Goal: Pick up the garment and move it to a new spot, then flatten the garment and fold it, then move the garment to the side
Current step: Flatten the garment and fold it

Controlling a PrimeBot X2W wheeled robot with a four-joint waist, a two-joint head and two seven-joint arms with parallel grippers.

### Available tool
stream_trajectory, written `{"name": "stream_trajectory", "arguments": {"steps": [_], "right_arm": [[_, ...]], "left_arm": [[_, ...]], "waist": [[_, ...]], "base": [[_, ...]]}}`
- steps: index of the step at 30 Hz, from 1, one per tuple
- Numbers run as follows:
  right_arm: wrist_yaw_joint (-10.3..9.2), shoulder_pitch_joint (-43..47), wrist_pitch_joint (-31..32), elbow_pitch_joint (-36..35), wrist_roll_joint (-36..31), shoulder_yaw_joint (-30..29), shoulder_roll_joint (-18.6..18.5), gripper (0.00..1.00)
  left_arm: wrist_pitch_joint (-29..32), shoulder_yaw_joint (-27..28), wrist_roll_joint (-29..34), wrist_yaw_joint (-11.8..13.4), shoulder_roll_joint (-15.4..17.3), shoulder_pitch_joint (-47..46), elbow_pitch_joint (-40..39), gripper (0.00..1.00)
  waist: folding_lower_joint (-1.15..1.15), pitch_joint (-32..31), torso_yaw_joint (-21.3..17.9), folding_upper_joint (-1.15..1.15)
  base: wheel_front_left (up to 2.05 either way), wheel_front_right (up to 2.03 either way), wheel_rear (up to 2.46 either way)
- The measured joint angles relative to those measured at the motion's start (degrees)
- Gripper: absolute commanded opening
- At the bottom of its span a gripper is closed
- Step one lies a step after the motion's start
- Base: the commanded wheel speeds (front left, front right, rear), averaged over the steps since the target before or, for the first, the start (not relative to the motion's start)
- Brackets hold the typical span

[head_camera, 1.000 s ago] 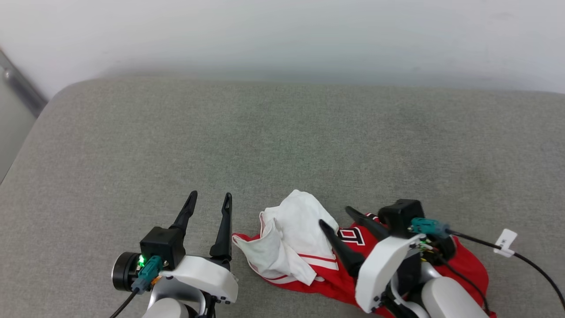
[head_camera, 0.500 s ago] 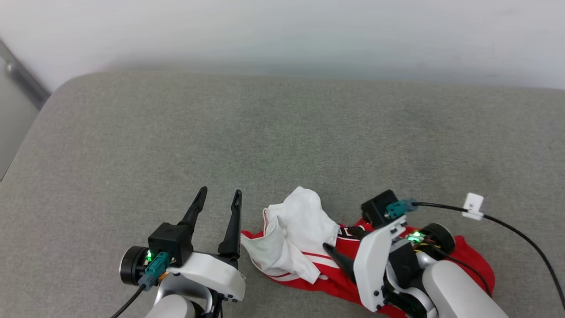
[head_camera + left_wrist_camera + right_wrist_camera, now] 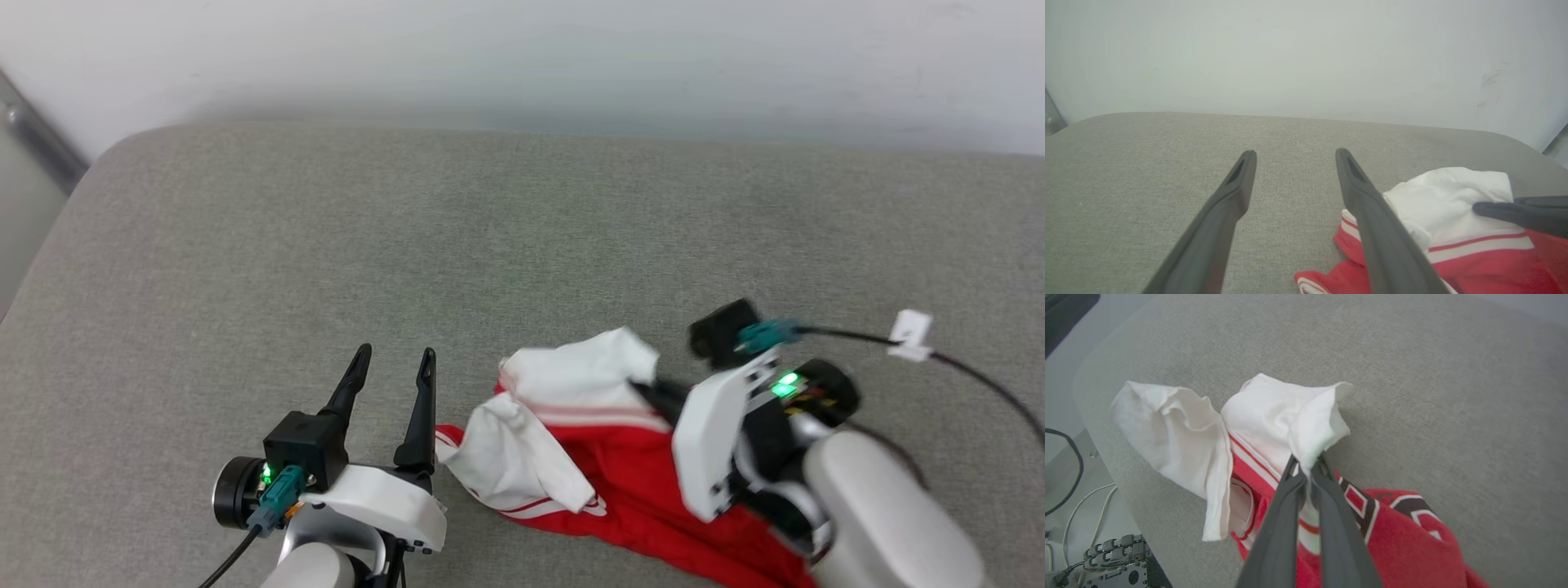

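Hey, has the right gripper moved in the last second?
Yes. The right gripper has moved toward the cushion's far edge, away from the left gripper, and shut on the garment.

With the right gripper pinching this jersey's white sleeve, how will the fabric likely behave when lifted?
Probably floppy: the garment lies crumpled in soft folds, so it should drape below the right gripper. Likely light: the white sleeve looks thin, bunching at the pinch. That small pinch might slip if the body drags on the grey surface.

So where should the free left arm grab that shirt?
Likely the loose white sleeve at the edge of the shirt beside the left gripper, approached from the robot's left: it lies bunched and loose; the right gripper pinches the other sleeve.
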Motion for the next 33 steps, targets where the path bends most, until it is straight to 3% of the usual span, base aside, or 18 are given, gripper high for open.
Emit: {"name": "stream_trajectory", "arguments": {"steps": [8, 14, 15, 16, 17, 24, 33], "right_arm": [[0.0, 3.5, -2.6, -1.7, -4.5, -18.8, -2.3, 0.0], [-0.01, 11.0, -4.8, 4.2, -8.0, -32.3, -1.0, 0.0], [-0.02, 12.0, -5.3, 5.4, -7.7, -33.6, -0.1, 0.06], [-0.02, 12.7, -5.9, 6.5, -8.0, -34.4, 0.7, 0.43], [0.0, 13.2, -6.7, 7.3, -8.7, -34.7, 1.4, 1.0], [-0.01, 13.4, -17.2, 6.2, -10.0, -36.9, 4.7, 1.0], [-0.01, 15.6, -28.4, -4.8, -16.1, -34.6, 5.4, 1.0]], "left_arm": [[-0.1, -0.1, 0.0, 0.3, 0.3, 0.1, -0.4, 1.0], [0.1, -0.2, -0.3, 0.4, 0.6, 0.2, -0.5, 1.0], [0.1, -0.2, -0.3, 0.4, 0.7, 0.2, -0.5, 1.0], [0.1, -0.1, -0.3, 0.5, 0.7, 0.2, -0.6, 1.0], [0.1, -0.1, -0.3, 0.5, 0.9, 0.2, -0.6, 1.0], [0.4, 0.2, -0.7, 1.0, 1.5, 0.5, -0.7, 1.0], [2.0, 1.0, -0.9, 2.0, 3.5, 1.4, -1.0, 1.0]], "waist": [[0.0, -0.1, -1.6, 0.0], [0.0, 0.0, -2.0, 0.0], [0.0, 0.1, -2.0, 0.0], [0.0, 0.1, -2.1, 0.0], [0.0, 0.1, -2.2, 0.0], [0.0, 0.0, -3.2, 0.0], [0.0, -2.3, -4.4, 0.0]], "base": [[0.0, 0.0, 0.0], [0.0, 0.0, 0.0], [0.0, 0.0, 0.0], [0.0, 0.0, 0.0], [0.0, 0.0, 0.0], [0.0, 0.0, 0.0], [0.0, 0.0, 0.0]]}}
